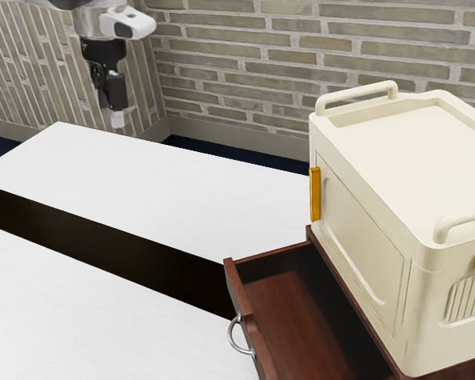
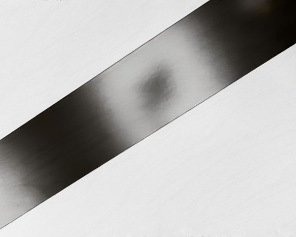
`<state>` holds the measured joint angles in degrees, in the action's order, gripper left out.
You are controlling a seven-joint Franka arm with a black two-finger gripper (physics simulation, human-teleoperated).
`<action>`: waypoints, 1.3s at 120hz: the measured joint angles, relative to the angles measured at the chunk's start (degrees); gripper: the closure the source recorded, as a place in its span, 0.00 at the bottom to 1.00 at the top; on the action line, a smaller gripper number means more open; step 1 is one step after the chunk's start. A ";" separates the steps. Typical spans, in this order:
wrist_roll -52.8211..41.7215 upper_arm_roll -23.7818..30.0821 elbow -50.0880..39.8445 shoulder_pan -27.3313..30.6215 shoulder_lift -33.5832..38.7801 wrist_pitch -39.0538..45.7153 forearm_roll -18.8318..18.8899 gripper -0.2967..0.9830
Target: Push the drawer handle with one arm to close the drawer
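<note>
The open wooden drawer (image 1: 301, 309) is awaiting closing at the exterior view's five o'clock, the end effector (image 1: 117, 120), its grip unreadable, hovering apart at ten.

Bright light bleaches the table (image 1: 142, 174) nearly white — shadow pools in the drawer (image 1: 289, 317), lower right of the exterior view. Hazy glare clouds the wrist view's dark band (image 2: 64, 143) — mid-frame.

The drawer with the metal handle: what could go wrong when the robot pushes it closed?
The gripper could slip off the curved handle. An off-centre push might jam the drawer, which stands open. A hard push may shift the cream box resting on the wooden cabinet.
</note>
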<state>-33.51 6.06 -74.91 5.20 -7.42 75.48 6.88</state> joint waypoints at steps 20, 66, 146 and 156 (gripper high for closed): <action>-4.91 0.13 0.45 1.71 0.16 -0.44 -1.40 0.23; -11.65 9.17 -53.37 3.34 55.70 -1.20 -12.38 0.23; -10.25 32.64 -72.38 16.58 54.13 17.42 -39.25 0.80; -9.17 37.22 -72.00 17.46 53.96 19.72 -40.67 0.82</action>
<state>-42.68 43.29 -146.91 22.65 46.55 95.20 -33.79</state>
